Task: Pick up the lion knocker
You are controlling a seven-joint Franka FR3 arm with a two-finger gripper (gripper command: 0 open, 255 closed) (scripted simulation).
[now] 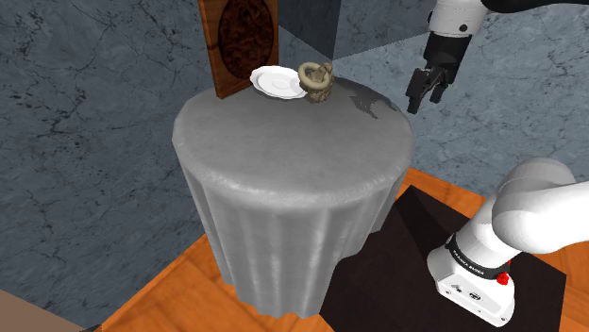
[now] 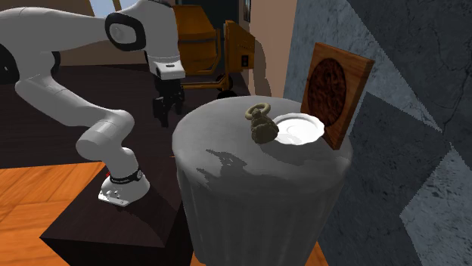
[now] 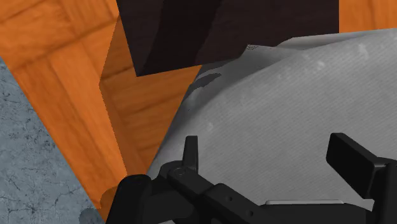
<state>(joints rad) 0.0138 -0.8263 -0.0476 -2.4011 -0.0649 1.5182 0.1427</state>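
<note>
- Grey cloth is draping a round table (image 1: 283,160), falling in vertical folds from a curved rim; its top is lying mostly bare, with open room between the near rim and the things at the far side.
- Tan and lumpy, with a ring at its top, the lion knocker (image 1: 315,81) (image 2: 262,123) is standing near the far rim in the shoulder view, just beside a white plate (image 1: 277,82) (image 2: 299,128); whether the two are touching cannot be told.
- Behind the plate, a flat wooden panel (image 1: 238,42) (image 2: 333,91) with a dark, rough round inset is leaning upright at the table's edge against a mottled blue-grey wall (image 1: 75,113).
- Black and two-fingered, the gripper (image 1: 427,94) (image 2: 168,108) (image 3: 267,149) is hanging outside the rim at the shoulder view's right, well apart from the knocker, with free air around it.
- Its fingers (image 3: 348,153) are standing apart with nothing between them; below them, in the wrist view, the cloth's edge is curving past.
- Beyond that edge, an orange plank floor (image 3: 57,76) and the dark box stand (image 2: 113,219) are showing.
</note>
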